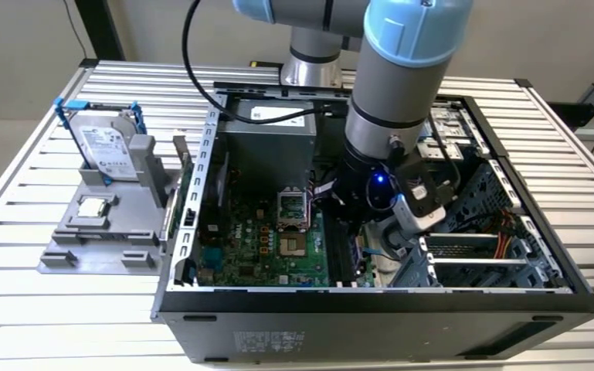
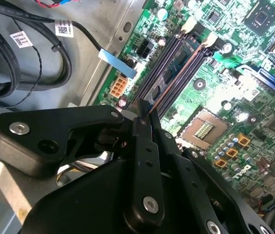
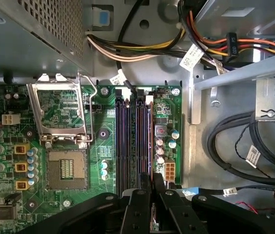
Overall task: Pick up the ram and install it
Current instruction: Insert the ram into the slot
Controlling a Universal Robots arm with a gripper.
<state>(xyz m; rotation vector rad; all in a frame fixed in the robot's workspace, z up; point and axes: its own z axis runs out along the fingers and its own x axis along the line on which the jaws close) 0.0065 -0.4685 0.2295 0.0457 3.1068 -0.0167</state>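
- One thin board edge, taken to be the ram point(image 2: 176, 77), is seen pinched at the fingertips of the gripper point(image 2: 146, 111). The fingers are drawn close together on it, so the tool is judged clenched on the ram, not released.
- The ram's long axis runs straight out ahead of the fingertips. It is lined up with the memory slots point(image 3: 123, 141) lying under the tool, and stick and slot are judged parallel.
- The ram is placed directly beneath and ahead of the gripper point(image 3: 145, 187), over the slots farther from the processor socket point(image 3: 67, 168). Whether it is already seated or only held just above the slot cannot be told.
- A dark blue-green face with black chips is shown, much foreshortened. A coppery strip is seen along one long edge.
- Two white latches point(image 2: 209, 40) are found at the far end of the slots, just beyond the ram's far tip.
- The processor socket is set beside the slots, off to one side of the tool and apart from the held stick.
- In the exterior view, the arm point(image 1: 389, 93) is reached down into the open computer case point(image 1: 379, 305).
- A hard drive point(image 1: 106, 151) and a processor chip point(image 1: 93, 207) are left on a grey fixture point(image 1: 70, 247) outside the case, well apart from the tool.
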